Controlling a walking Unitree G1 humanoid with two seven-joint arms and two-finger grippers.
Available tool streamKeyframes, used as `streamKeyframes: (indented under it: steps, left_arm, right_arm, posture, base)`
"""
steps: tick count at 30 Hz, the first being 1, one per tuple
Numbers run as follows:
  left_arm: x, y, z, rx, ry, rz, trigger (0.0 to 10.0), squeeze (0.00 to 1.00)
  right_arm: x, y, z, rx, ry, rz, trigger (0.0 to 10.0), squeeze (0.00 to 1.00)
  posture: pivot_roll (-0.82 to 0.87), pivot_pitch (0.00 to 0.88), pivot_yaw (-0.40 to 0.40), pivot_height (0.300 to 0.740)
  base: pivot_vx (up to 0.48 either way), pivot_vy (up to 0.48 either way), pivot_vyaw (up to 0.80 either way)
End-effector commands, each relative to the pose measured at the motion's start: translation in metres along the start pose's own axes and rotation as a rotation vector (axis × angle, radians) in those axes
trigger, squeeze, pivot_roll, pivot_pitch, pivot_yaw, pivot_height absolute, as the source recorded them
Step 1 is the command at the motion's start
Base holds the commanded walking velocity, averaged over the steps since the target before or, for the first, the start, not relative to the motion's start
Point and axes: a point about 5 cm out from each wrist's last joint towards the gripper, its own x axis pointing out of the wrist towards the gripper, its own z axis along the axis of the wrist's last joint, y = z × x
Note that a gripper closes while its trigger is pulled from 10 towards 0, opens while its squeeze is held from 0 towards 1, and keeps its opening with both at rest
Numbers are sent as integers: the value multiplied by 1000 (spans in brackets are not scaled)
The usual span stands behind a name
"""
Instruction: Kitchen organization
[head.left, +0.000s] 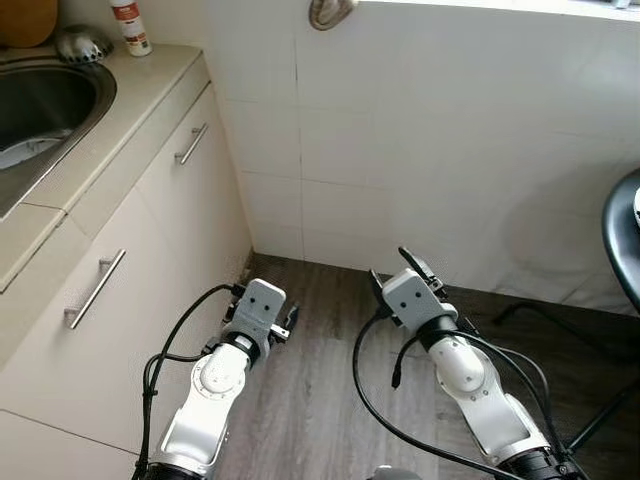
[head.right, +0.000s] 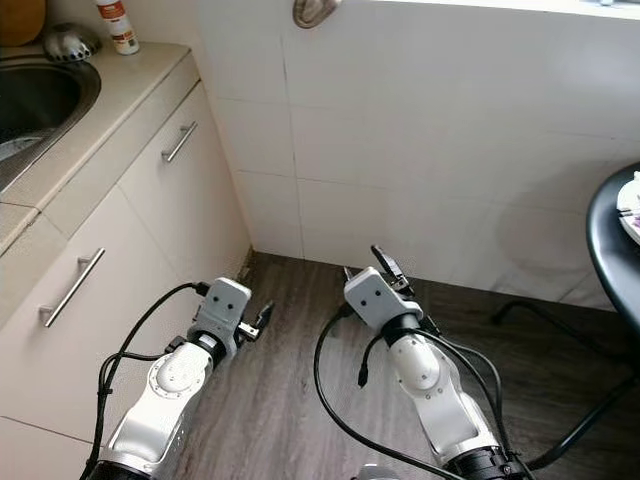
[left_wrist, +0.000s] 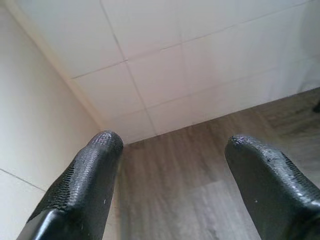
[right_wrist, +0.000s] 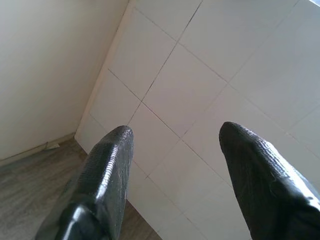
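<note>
Facing a tiled corner, both arms held low over wood floor. Far left: sink (head.left: 45, 105) in the counter (head.left: 150, 80), bottle (head.left: 131, 27) beyond, cabinet handles (head.left: 95, 288) below. Left gripper (head.left: 290, 325) nearer these, fingers spread, empty. Right gripper (head.left: 405, 272) likewise spread, empty. Far right: black table (head.left: 620, 250) edge. Open floor between.
</note>
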Motion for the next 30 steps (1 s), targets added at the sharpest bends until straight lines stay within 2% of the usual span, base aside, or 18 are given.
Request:
streamKeyframes:
  steps: [1,5,14,20,30]
  left_arm:
    - [2,3,10,34,-50,11,10000,0]
    - [6,7,18,65,-89,7,10000,0]
    - [14,14,21,32,-109,46,10000,0]
    - [16,18,22,8,-113,75,10000,0]
    - [19,20,22,5,-124,83,10000,0]
  right_arm:
    - [-3,-7,1,26,-6,-34,10000,0]
    - [-5,-14,-2,37,8,-66,10000,0]
    - [5,-19,-3,31,10,-75,10000,0]
    - [9,-17,-2,13,8,-47,10000,0]
    - [13,-17,-6,46,23,-46,10000,0]
  posture:
    - [-176,50,7,740]
    - [-189,44,32,740]
    - [-192,15,33,740]
    - [-185,9,30,740]
    - [-186,9,34,740]
  base:
    - [0,0,0]
    - [0,0,0]
    - [0,0,0]
    - [0,0,0]
    - [0,0,0]
